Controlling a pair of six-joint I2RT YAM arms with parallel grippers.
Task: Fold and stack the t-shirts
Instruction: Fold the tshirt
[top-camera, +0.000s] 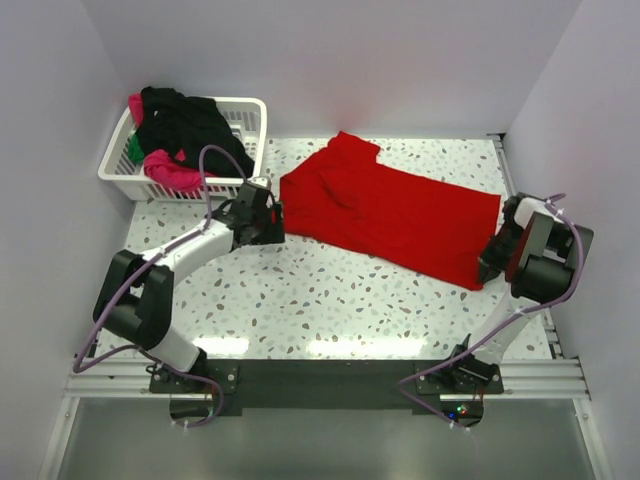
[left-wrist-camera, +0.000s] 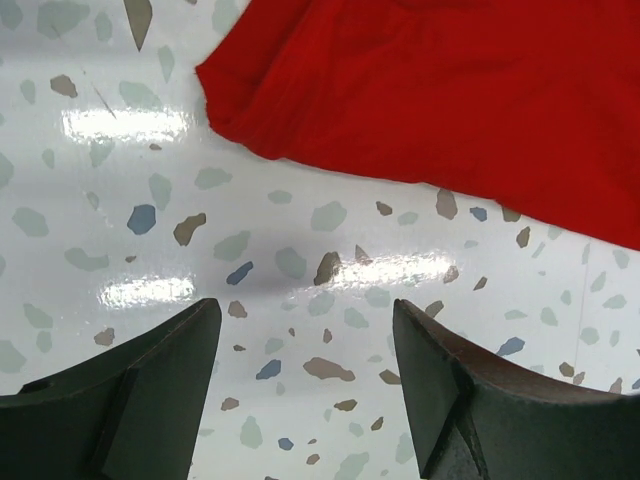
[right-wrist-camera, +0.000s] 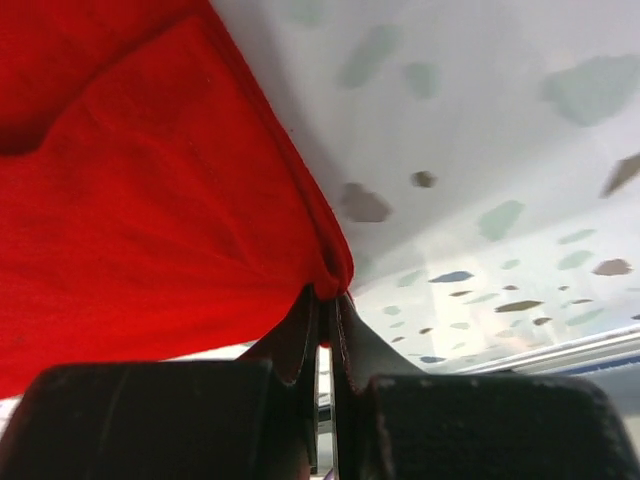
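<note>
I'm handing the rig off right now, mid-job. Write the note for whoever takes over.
Left tool: open, empty, over bare table beside the left edge of the red t-shirt.
Right tool: shut on that shirt's near right corner.
Red t-shirt lies spread on the table, rumpled, folded in half lengthwise.
Other shirts (black, pink, green) are heaped in the white basket.
Left to do: finish folding the red one, then fold each of the rest; no stack started.
</note>
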